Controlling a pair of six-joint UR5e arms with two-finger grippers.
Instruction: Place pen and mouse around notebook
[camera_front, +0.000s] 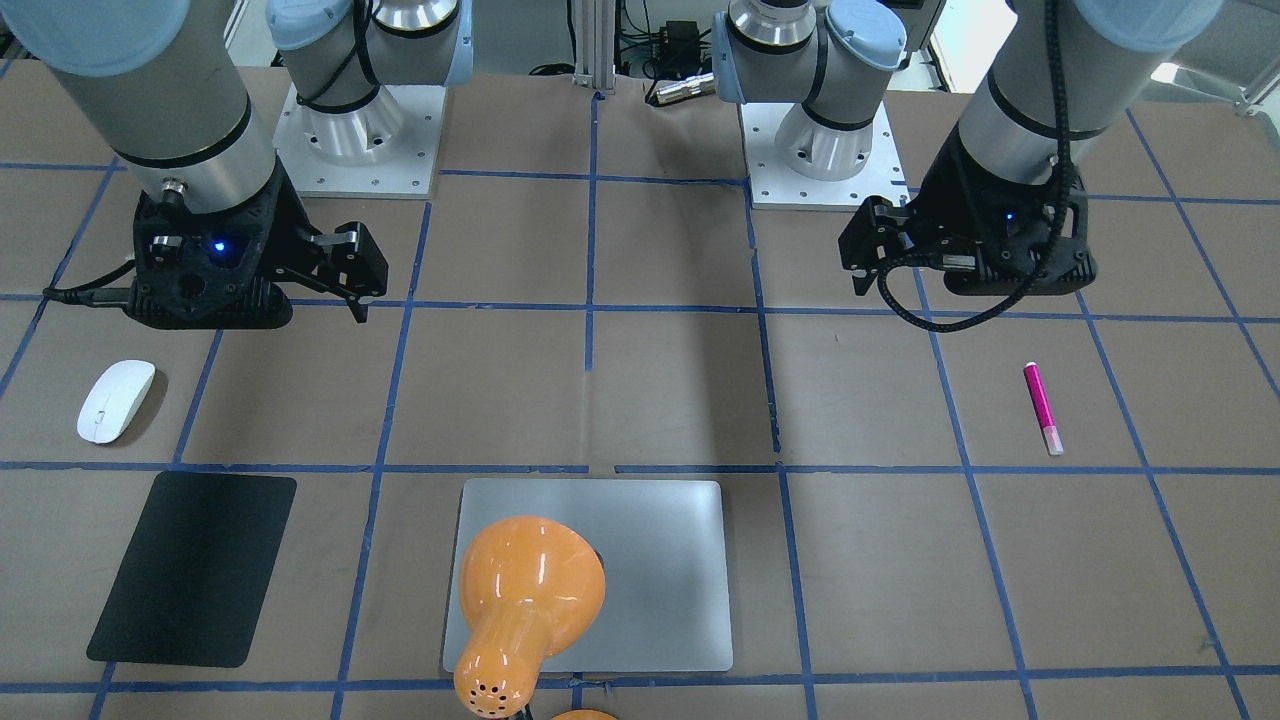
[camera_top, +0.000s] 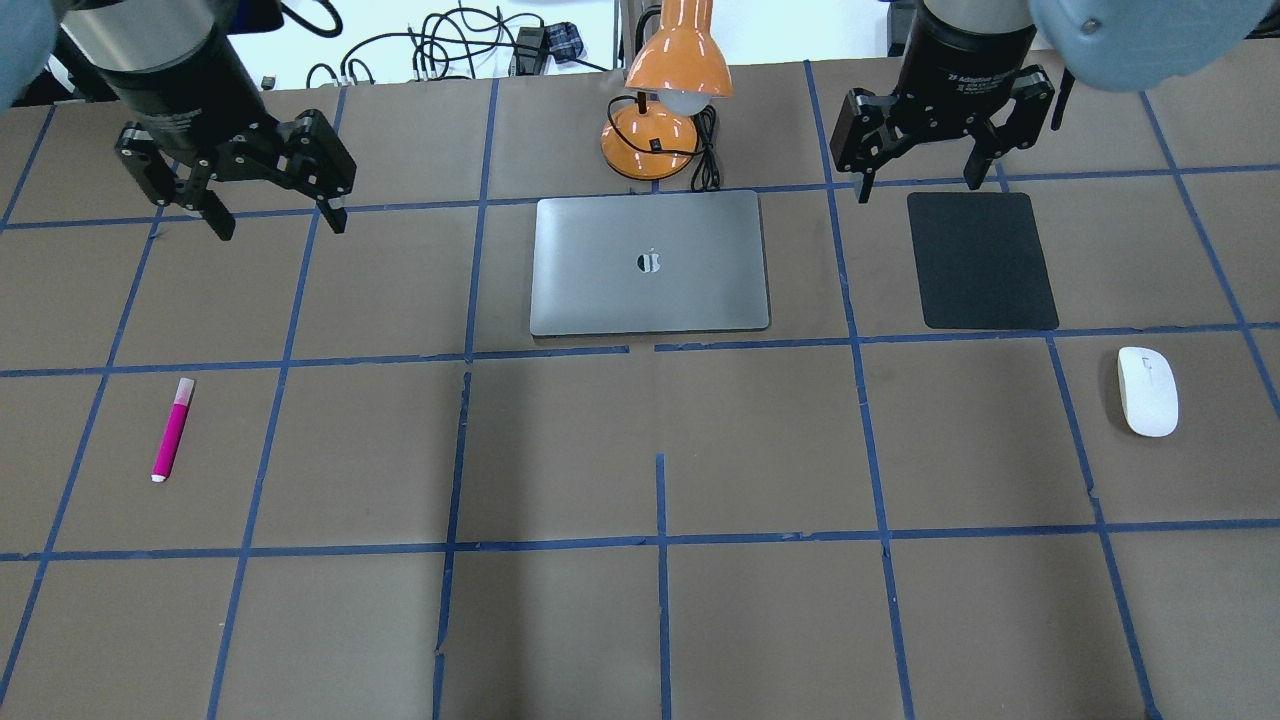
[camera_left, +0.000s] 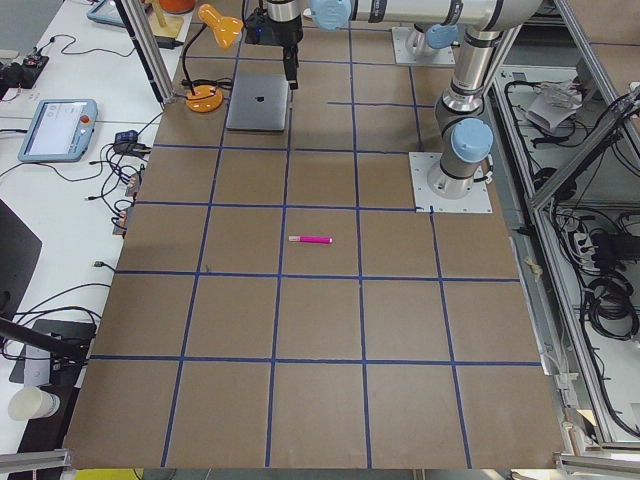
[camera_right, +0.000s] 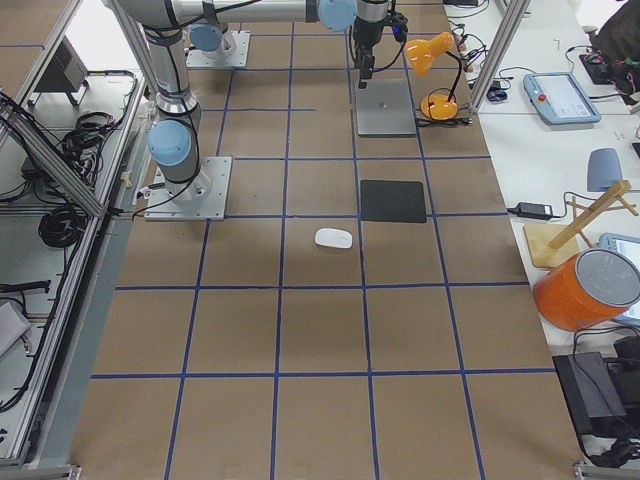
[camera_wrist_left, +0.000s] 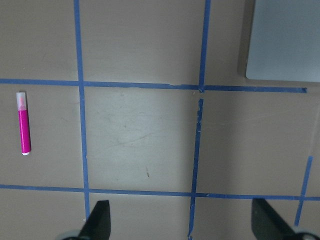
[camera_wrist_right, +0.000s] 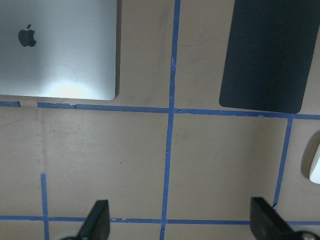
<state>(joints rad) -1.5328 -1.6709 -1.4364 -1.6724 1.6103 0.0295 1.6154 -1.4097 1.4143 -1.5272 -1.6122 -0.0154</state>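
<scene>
The brown table (camera_wrist_left: 140, 135) fills the view, crossed by blue tape lines (camera_wrist_left: 80, 125) that mark out a grid. The pen (camera_wrist_left: 23, 123) lies flat near the left edge, in the cell left of one upright tape line and below a horizontal one, running parallel to the upright line with its pale cap toward the top of the view. At the top right, one rounded corner of the silver-grey notebook (camera_wrist_left: 285, 40) shows, its lower edge just above the horizontal tape line. Pen and notebook are well apart. Along the bottom edge, the left gripper (camera_wrist_left: 182, 225) shows only its two dark fingertips (camera_wrist_left: 97, 220), spread wide with bare table between them.
</scene>
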